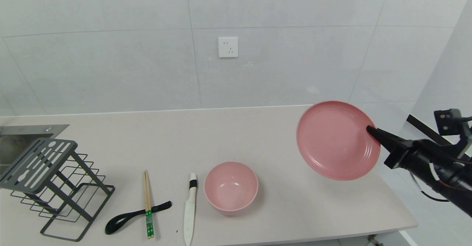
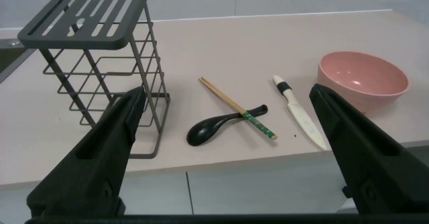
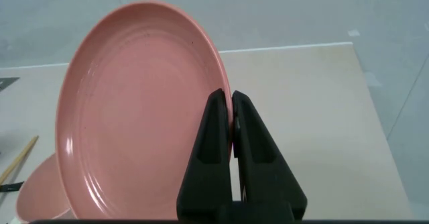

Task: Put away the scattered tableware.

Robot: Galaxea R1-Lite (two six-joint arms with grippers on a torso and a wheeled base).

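My right gripper (image 1: 370,130) (image 3: 230,110) is shut on the rim of a pink plate (image 1: 335,139) (image 3: 137,110), holding it tilted in the air above the counter's right end. A pink bowl (image 1: 231,187) (image 2: 362,76) stands upright on the counter. Left of it lie a white knife (image 1: 190,208) (image 2: 299,111), a pair of wooden chopsticks (image 1: 148,203) (image 2: 234,105) and a black spoon (image 1: 134,215) (image 2: 219,125), the chopsticks crossing over the spoon's handle. My left gripper (image 2: 224,143) is open, hanging off the counter's front edge, facing these items.
A grey wire dish rack (image 1: 51,185) (image 2: 100,60) stands at the counter's left front. A metal sink edge (image 1: 22,131) sits behind it. A tiled wall with a white socket (image 1: 228,47) backs the counter (image 1: 206,135).
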